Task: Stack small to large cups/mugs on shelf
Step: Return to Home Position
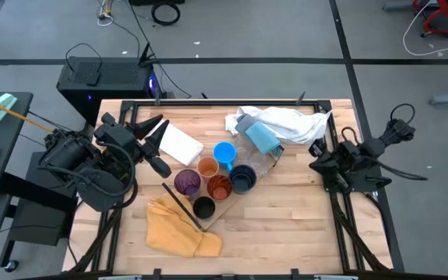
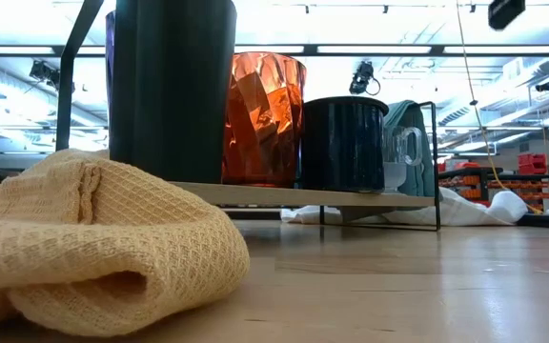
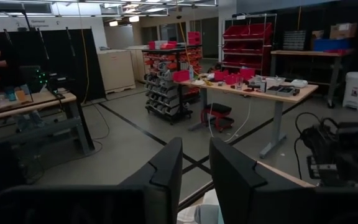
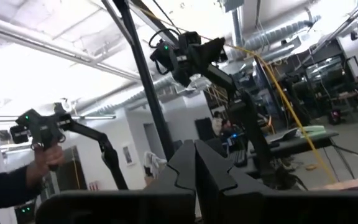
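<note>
**Moving in without brushing the row**

The cups stand clustered on the shelf [image 2: 294,195] at the middle of the counter [image 1: 302,233]. They are the black mug [image 1: 204,207], red-orange tumbler [image 1: 219,187], dark blue cup [image 1: 242,178], purple cup [image 1: 187,182], small orange cup [image 1: 208,166] and bright blue mug [image 1: 224,152]. None are stacked yet, so what remains is the stacking itself.

The left pincer [image 1: 164,146] hangs released and empty near the counter's left edge, high up and well clear of the white pad [image 1: 181,145] and the purple cup. It should probably stay high until it is needed, so that neither finger sweeps the pad or clips a cup. The right pincer [image 4: 195,163] is clenched on nothing, drawn back at the right edge, well apart from the cups.

The tumbler is faceted and translucent, glowing amber. The black mug is a matte, straight-walled cylinder, and the dark blue cup is glossy. The shelf is a thin pale board on slim black wire legs, which looks light enough to shift if it is nudged. A crumpled yellow cloth [image 2: 84,238] with a waffle weave lies beside the black mug.
</note>
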